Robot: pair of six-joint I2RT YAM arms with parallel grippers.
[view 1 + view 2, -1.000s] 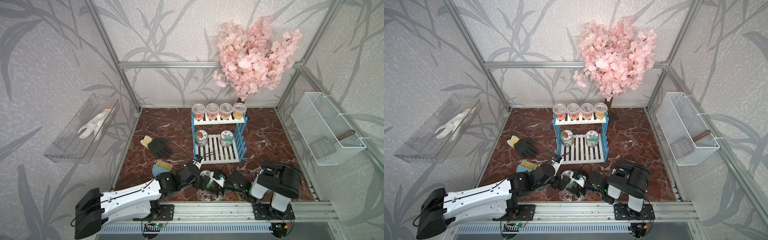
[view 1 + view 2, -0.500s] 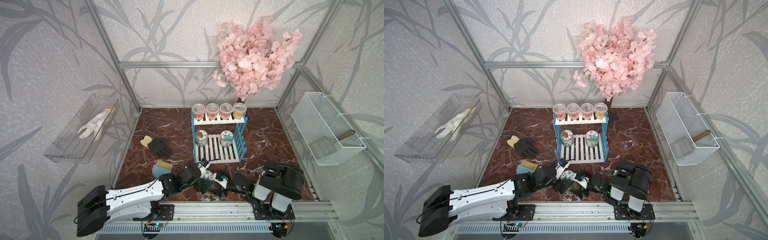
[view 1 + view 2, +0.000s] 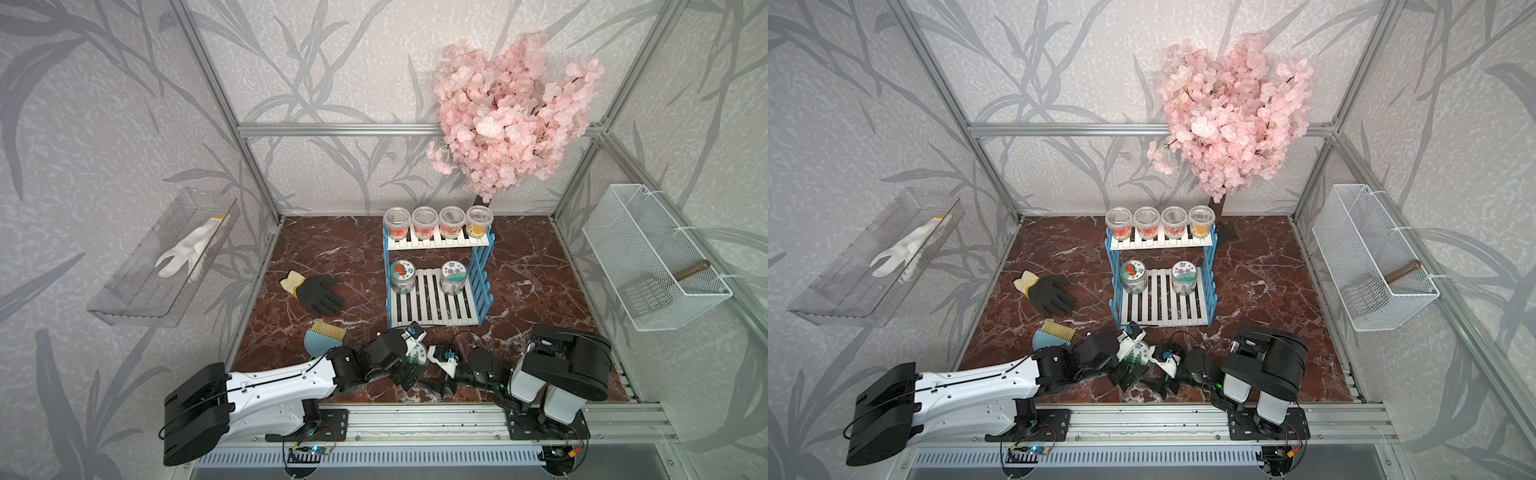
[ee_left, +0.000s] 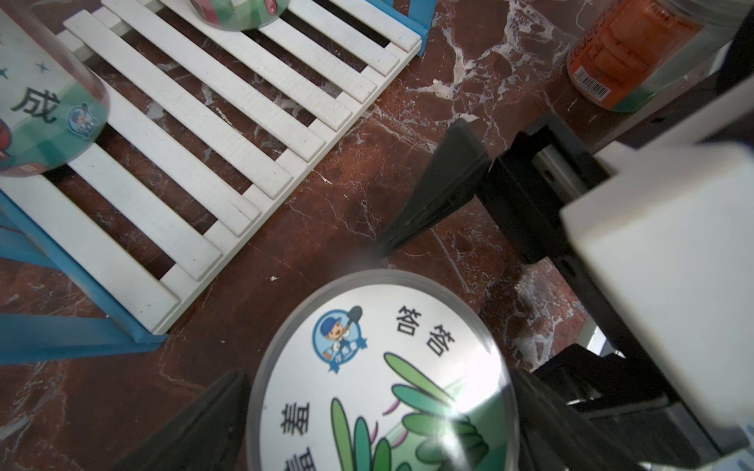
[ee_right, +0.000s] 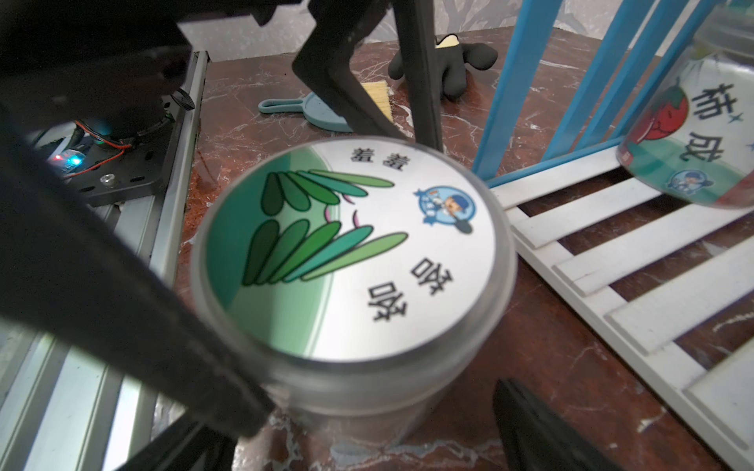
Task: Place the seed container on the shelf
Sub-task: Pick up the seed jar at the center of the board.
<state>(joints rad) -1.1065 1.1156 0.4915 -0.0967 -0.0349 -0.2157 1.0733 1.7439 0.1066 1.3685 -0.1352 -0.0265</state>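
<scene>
The seed container (image 3: 417,353) (image 3: 1136,353), a clear jar with a white lid showing a green plant, stands upright on the marble floor just in front of the shelf (image 3: 428,299) (image 3: 1158,301). My left gripper (image 3: 415,362) (image 4: 377,407) is open, with a finger on each side of the seed container's (image 4: 383,367) lid. My right gripper (image 3: 430,368) (image 5: 347,407) is open too. It reaches the seed container (image 5: 351,253) from the opposite side, and one finger (image 5: 530,428) stands clear of the jar wall. The shelf's (image 4: 204,122) (image 5: 612,253) lower board has bare slats at its front.
Two lidded jars (image 3: 402,274) (image 3: 453,276) stand on the lower board and several cups (image 3: 438,222) on the top one. A black glove (image 3: 318,293) and a brush (image 3: 324,338) lie left of the shelf. A clear tray (image 3: 124,299), a wire basket (image 3: 652,257) and a pink tree (image 3: 511,120) line the walls.
My right gripper's jaws have spread apart off the seed container. The left arm has moved right, bringing its open jaws around the jar. The jar stays on the floor.
</scene>
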